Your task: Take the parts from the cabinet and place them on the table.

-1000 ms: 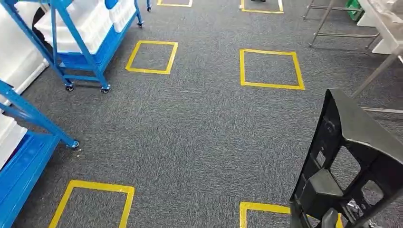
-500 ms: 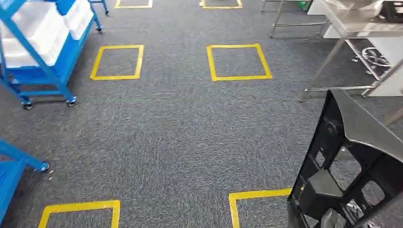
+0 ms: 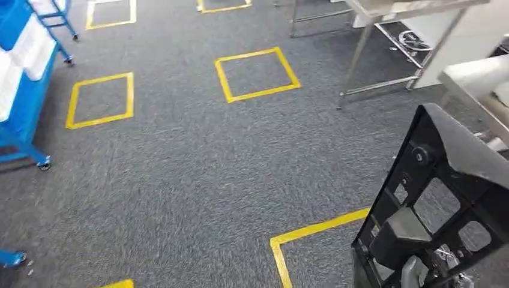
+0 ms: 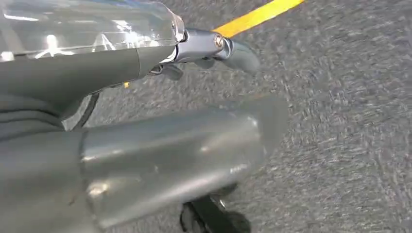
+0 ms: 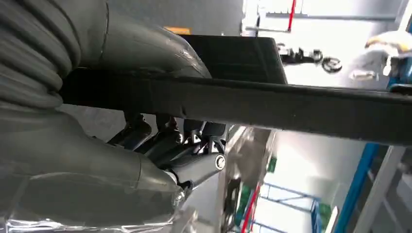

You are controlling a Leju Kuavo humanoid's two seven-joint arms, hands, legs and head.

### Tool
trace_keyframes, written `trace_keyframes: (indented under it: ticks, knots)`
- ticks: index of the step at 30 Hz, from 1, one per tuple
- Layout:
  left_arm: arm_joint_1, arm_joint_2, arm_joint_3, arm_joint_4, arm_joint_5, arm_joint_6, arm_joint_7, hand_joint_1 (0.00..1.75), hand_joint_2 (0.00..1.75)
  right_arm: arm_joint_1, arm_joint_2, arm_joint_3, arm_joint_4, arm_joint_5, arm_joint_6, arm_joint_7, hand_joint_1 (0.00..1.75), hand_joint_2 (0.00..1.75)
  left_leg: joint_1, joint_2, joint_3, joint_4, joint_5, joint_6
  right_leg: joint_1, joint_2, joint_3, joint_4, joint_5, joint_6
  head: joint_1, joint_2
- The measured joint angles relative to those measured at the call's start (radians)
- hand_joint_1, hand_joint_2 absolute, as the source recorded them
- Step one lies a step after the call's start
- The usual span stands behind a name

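Observation:
A large black plastic part with square cut-outs stands tilted at the lower right of the head view. My right hand holds it from below, just inside the picture's bottom edge. The right wrist view shows that hand with its dark fingers wrapped under a long black bar of the part and its thumb over it. My left hand hangs above grey carpet, thumb and fingers apart, with nothing in it. A pale table corner comes in at the right.
A metal-legged table stands at the back right, with white shelving behind it. A blue wheeled rack holding white bins is at the far left. Yellow tape squares mark the grey carpet.
The camera has turned to the right: the blue racks slid off to the left and the tables came in at the right. The black part stays held in my right hand.

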State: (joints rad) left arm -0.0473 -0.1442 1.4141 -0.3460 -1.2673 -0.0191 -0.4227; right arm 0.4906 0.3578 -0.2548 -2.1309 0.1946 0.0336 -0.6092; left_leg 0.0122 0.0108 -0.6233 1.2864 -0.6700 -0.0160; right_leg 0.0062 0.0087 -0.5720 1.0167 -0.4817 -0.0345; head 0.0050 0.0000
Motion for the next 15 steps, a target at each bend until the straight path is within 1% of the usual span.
trace_keyframes:
  ticks: [1,2,3,4,5,6,7,8,9,10,11,12,13,14,15]
  knots:
    - [0.002,0.0,0.0,0.0,0.0,0.0,0.0,0.0,0.0,0.0,0.0,0.0,0.002,0.0,0.0,0.0,1.75,1.75,-0.001,-0.002,-0.025,0.036,0.003,0.001,0.001,0.018,0.0,0.003,-0.001,-0.001,0.0,0.0]
    - [0.003,0.0,0.0,0.0,0.0,-0.001,0.0,0.0,0.0,0.0,0.0,0.0,0.002,0.0,0.0,0.0,1.75,1.75,-0.001,-0.003,-0.027,0.02,0.033,0.004,0.002,0.035,0.001,0.006,-0.002,-0.001,0.0,0.0]
    - [0.002,0.0,0.0,0.0,0.0,-0.002,0.0,0.0,0.0,0.0,0.0,0.0,0.002,0.0,0.0,0.0,1.75,1.75,-0.001,-0.007,-0.008,-0.039,0.082,0.006,0.002,0.052,0.003,0.009,-0.005,-0.001,0.0,0.0]
    - [0.001,0.0,0.0,0.0,0.0,-0.002,0.0,0.0,0.0,0.0,0.0,0.0,0.002,-0.001,0.0,0.0,1.75,1.75,0.0,-0.018,0.023,-0.119,0.133,0.009,0.001,0.067,0.006,0.013,-0.008,0.002,0.0,0.0]
    - [0.001,0.0,0.0,0.0,0.0,-0.002,0.0,0.0,0.0,0.001,0.0,0.0,0.002,-0.002,0.0,0.0,1.75,1.75,0.001,-0.047,0.054,-0.2,0.175,0.011,0.0,0.08,0.007,0.017,-0.012,0.005,0.0,0.0]
    - [0.001,0.0,0.0,0.0,0.0,-0.002,0.0,0.0,0.0,-0.001,0.0,0.0,0.003,-0.002,0.0,0.0,1.75,1.75,0.001,-0.089,0.064,-0.225,0.159,0.014,0.003,0.089,0.004,0.022,-0.014,0.01,0.001,0.0]
    - [0.001,0.0,0.0,0.0,0.0,-0.002,0.0,0.0,0.0,-0.002,0.0,0.0,0.003,-0.002,0.001,-0.001,1.75,1.75,0.004,-0.085,0.067,-0.24,0.161,0.013,0.0,0.106,-0.003,0.028,-0.014,0.016,0.001,0.0]
    - [0.001,0.0,0.0,0.0,-0.001,-0.002,0.001,0.0,0.0,0.0,0.0,0.0,0.003,-0.002,0.001,-0.001,1.75,1.75,-0.001,-0.075,0.068,-0.243,0.162,0.016,-0.005,0.114,-0.007,0.025,-0.012,0.022,0.0,0.0]
    - [-0.001,0.0,-0.001,0.0,-0.001,-0.002,0.002,0.0,0.0,0.002,0.0,0.0,0.003,-0.002,0.001,-0.002,1.75,1.75,-0.005,-0.065,0.072,-0.243,0.162,0.022,-0.006,0.125,-0.008,0.02,-0.008,0.029,-0.001,0.0]
    - [-0.004,0.0,-0.002,0.0,-0.001,-0.001,0.002,0.0,0.0,0.004,0.0,0.0,0.003,-0.002,0.001,-0.002,1.75,1.75,-0.002,-0.056,0.074,-0.251,0.167,0.029,-0.005,0.135,-0.011,0.019,-0.006,0.036,0.0,0.0]
    - [-0.006,-0.003,-0.002,0.0,-0.001,-0.001,0.002,0.0,0.0,0.004,0.0,0.0,0.003,-0.002,0.001,-0.002,1.75,1.75,0.003,-0.042,0.077,-0.259,0.174,0.038,-0.004,0.101,-0.01,0.028,-0.013,0.038,0.001,0.0]
    - [-0.006,-0.002,-0.003,0.0,-0.001,-0.001,0.002,0.0,0.0,0.004,0.0,-0.001,0.002,-0.002,0.001,-0.003,1.75,1.75,0.003,-0.031,0.08,-0.264,0.175,0.042,0.001,0.041,-0.022,0.057,-0.037,0.044,0.007,0.0]
    - [-0.004,-0.002,-0.003,0.0,-0.001,-0.001,0.002,0.0,0.0,-0.001,0.0,-0.001,0.003,-0.002,0.002,-0.003,1.75,1.75,0.001,-0.02,0.08,-0.265,0.174,0.044,-0.002,0.015,-0.055,0.12,-0.075,0.049,0.01,0.0]
    - [-0.003,-0.002,-0.003,0.0,-0.001,-0.001,0.002,0.0,0.0,-0.002,0.0,-0.001,0.003,-0.002,0.001,-0.003,1.75,1.75,0.0,-0.007,0.08,-0.265,0.173,0.045,-0.006,0.004,-0.093,0.196,-0.111,0.053,0.008,0.0]
    - [0.0,-0.002,-0.003,0.0,-0.001,-0.001,0.002,0.0,0.0,-0.001,0.0,-0.001,0.004,-0.002,0.001,-0.005,1.75,1.75,-0.001,0.008,0.08,-0.265,0.172,0.046,-0.009,0.001,-0.132,0.27,-0.14,0.057,0.009,0.0]
